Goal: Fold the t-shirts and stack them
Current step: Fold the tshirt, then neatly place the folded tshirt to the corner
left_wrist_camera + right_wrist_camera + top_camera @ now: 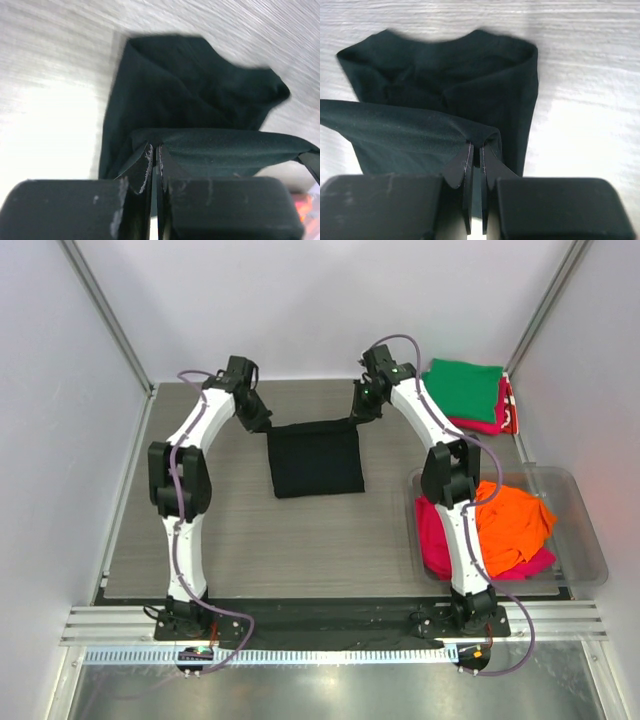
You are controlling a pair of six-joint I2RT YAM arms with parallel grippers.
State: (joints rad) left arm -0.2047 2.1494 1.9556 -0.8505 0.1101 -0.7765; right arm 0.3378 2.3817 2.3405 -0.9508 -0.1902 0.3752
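- Your left gripper is pressed together on the left corner of the black tee, with cloth pinched between its fingers.
- The black tee sits mid-bench. One edge is stretched between both grippers, and a lower layer lies on the bench beneath and beyond it.
- Your right gripper pinches the right corner in the same way.
- At the bench's far right corner, a folded green tee lies on a pink-red tee.
- At the near right, the bin holds an orange tee crumpled over a magenta tee.
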